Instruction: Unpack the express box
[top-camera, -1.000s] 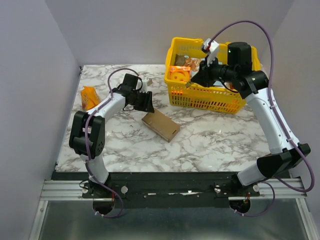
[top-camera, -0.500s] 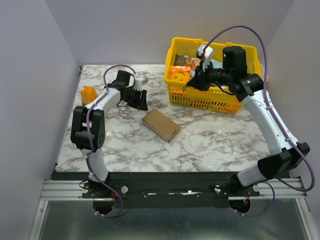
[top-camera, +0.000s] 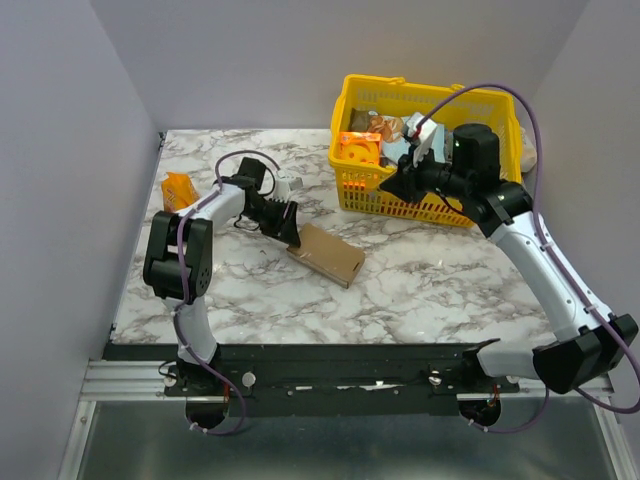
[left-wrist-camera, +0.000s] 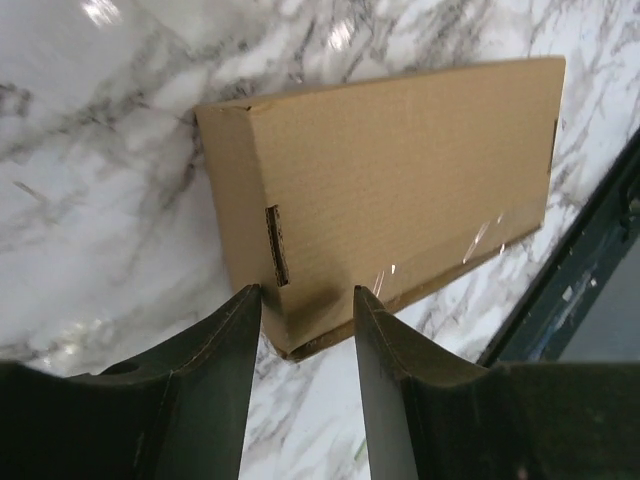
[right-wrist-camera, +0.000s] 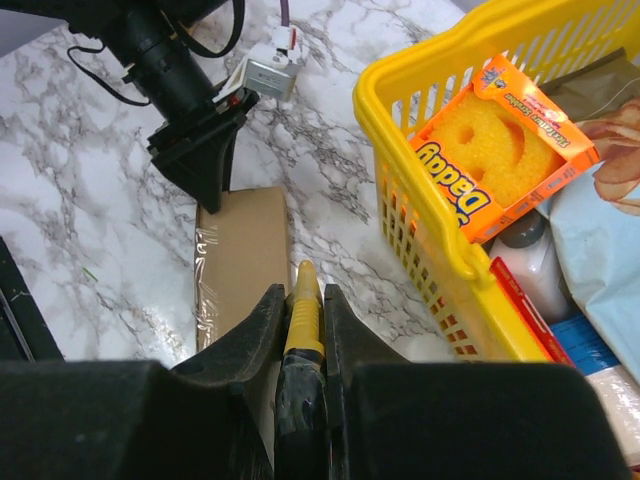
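Left claw (left-wrist-camera: 307, 293) open, poised at express box (left-wrist-camera: 400, 190) end; right claw (right-wrist-camera: 301, 300) clamps yellow tool (right-wrist-camera: 304, 275). Risk: unpinned box skids on slick surface (left-wrist-camera: 100, 200), tool misses tape (right-wrist-camera: 205, 262).

Left hand (left-wrist-camera: 307, 300) spread, right hand (right-wrist-camera: 302, 300) clamped

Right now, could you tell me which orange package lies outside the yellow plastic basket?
The small orange snack packet lying on the marble table; the orange smiley-face sponge pack sits inside the yellow basket.
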